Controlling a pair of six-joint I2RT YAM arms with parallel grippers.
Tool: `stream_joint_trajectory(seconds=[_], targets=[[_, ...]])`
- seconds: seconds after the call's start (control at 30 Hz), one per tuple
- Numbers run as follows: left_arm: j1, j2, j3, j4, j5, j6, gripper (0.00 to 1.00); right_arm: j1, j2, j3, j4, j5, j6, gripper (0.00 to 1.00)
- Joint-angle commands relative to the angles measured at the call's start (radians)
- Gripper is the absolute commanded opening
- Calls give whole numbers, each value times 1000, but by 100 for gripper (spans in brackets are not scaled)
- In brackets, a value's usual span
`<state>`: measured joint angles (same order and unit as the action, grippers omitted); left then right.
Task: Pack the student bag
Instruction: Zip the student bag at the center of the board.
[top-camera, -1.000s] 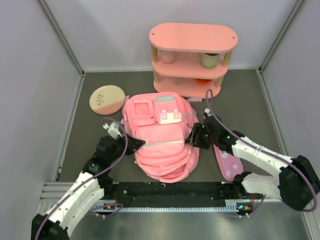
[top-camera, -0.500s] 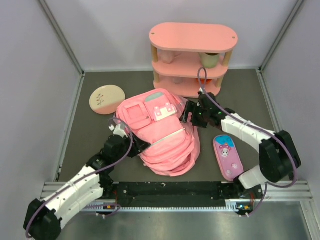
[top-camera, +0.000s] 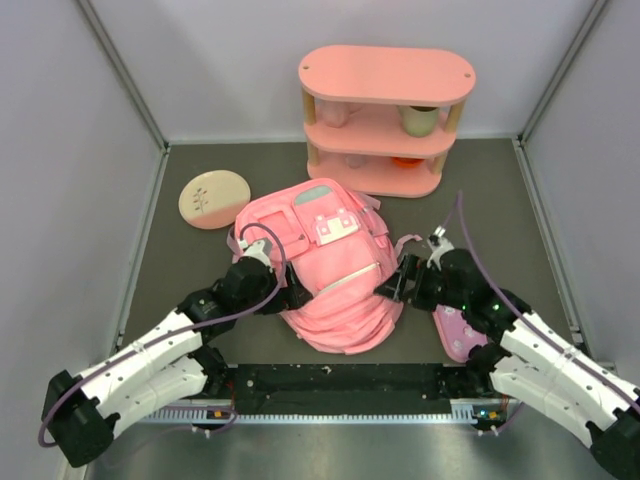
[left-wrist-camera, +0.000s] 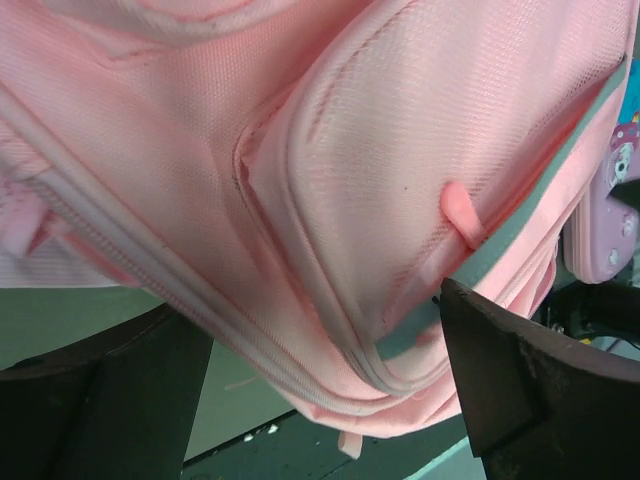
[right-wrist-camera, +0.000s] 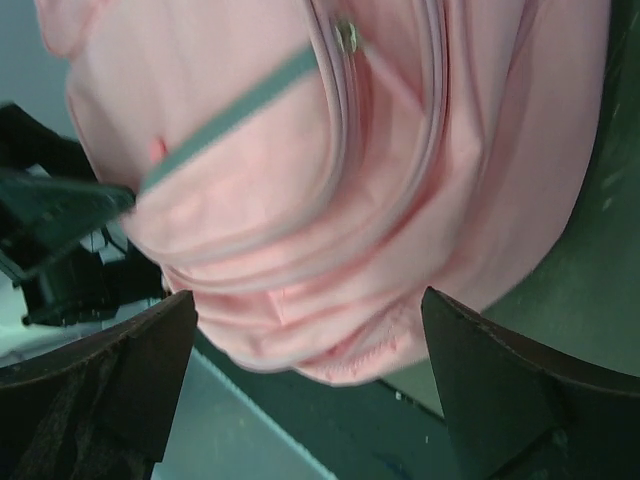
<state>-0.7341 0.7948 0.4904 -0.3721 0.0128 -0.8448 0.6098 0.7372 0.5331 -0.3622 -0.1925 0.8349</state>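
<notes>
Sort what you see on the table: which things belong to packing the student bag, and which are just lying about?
For the job: pink backpack; pencil case, probably meant to go in.
Lying about: round plate; pink shelf; green cup on the shelf.

Pencil case (top-camera: 458, 338) half under right arm (top-camera: 540, 345), shelf items (top-camera: 420, 120) too small to tell, student bag (left-wrist-camera: 330, 170) partly covered by the grippers

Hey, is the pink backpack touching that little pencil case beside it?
Apart. The top view shows a strip of bare dark mat between the student bag and the pencil case on its right.
</notes>
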Motion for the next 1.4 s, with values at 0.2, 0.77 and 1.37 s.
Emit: stream_joint_trajectory(seconds=[0.2,0.77,1.37], targets=[[-18,-25,191,-275,-82,96,99,281,-187,-122,-110,90,323,91],[-14,-66,211,-338,-257,98,99,275,151,-82,147,255,297,61],[-5,-92,39,-73,-312,3,99,-145,29,71,3,-48,-100,75]])
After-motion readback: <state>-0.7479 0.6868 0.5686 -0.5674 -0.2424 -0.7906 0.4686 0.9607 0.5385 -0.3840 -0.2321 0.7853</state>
